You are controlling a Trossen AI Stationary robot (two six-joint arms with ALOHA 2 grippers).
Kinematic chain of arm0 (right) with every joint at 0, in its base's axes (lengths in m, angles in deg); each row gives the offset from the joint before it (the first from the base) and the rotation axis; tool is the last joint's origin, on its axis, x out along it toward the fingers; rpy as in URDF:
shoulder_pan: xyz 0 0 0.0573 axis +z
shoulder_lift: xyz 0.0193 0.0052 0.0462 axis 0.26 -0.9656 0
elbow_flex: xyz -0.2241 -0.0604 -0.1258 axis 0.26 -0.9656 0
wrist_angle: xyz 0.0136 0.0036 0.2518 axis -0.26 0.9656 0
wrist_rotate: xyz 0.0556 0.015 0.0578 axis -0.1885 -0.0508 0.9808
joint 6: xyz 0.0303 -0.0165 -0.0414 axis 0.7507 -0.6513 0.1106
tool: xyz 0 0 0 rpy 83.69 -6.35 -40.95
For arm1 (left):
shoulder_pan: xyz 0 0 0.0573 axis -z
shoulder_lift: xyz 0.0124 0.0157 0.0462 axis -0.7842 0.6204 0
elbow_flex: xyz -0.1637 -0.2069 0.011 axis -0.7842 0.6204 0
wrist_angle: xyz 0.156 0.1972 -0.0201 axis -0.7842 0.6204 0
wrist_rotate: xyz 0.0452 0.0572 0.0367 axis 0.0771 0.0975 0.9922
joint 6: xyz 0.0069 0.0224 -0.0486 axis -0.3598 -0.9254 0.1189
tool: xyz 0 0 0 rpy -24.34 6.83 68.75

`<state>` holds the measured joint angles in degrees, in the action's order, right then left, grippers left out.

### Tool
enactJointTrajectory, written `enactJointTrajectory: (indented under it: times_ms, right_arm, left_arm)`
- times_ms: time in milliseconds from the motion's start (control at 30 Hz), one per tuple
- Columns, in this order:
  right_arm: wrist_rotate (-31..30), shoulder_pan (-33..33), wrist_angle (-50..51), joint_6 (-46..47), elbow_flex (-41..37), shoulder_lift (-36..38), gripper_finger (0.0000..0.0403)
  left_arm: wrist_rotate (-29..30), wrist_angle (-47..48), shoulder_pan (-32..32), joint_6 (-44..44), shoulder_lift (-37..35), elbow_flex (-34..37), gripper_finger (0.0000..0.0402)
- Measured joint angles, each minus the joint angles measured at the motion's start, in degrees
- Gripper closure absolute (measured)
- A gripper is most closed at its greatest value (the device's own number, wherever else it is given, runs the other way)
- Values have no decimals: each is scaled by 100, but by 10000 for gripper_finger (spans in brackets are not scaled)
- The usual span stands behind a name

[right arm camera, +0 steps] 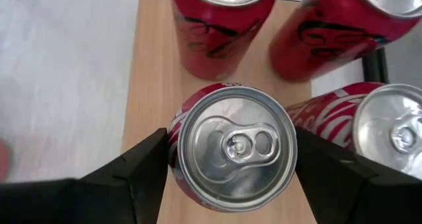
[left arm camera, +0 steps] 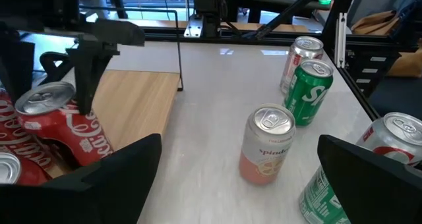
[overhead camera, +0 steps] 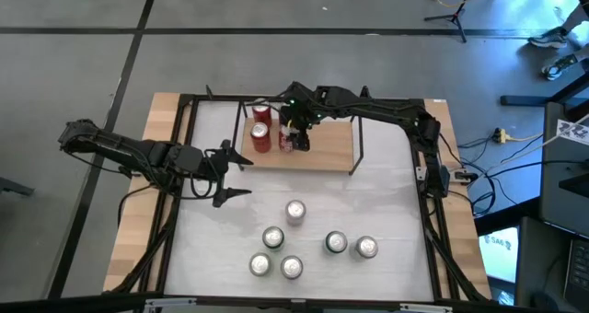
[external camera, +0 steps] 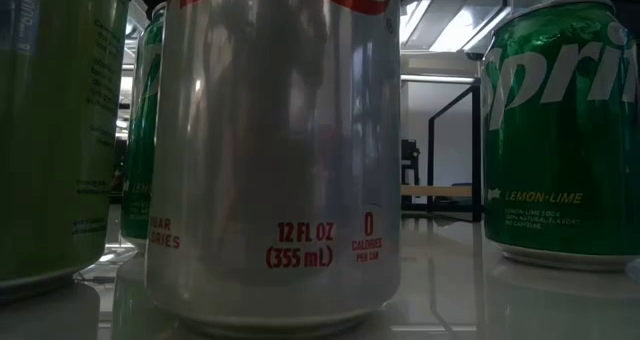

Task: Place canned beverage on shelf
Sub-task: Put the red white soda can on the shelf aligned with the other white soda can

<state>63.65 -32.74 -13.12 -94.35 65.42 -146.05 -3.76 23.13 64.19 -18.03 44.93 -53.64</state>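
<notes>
— So, what have my right fingers [right arm camera: 231, 178] got?
— They're clamped on either side of a red can [right arm camera: 231, 148], standing upright on the shelf [overhead camera: 327, 147] at its left end, with other red cans [overhead camera: 261, 134] close beside it.
— And my left fingers [overhead camera: 230, 173]?
— Spread wide, gripping nothing, hovering over the desk [overhead camera: 386, 202] left of the shelf.
— What's farther out?
— Six cans stand loose on the desk's near half, among them a peach one [left arm camera: 267, 145] and a green one [left arm camera: 310, 92].
</notes>
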Motion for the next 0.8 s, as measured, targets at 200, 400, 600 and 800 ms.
enactJointTrajectory:
  times_ms: [200,400,600,800]
  right_arm:
    - [-1,2,-160,10,0,-4,126]
    - [-1,7,-171,12,0,-4,126]
    - [4,7,-163,14,0,-4,126]
    - [65,7,-130,18,0,-4,126]
  left_arm:
    - [171,1,-5,0,0,0,5]
    - [273,2,-5,0,0,0,5]
    - [271,1,-5,0,0,0,5]
    - [267,3,-5,0,0,0,5]
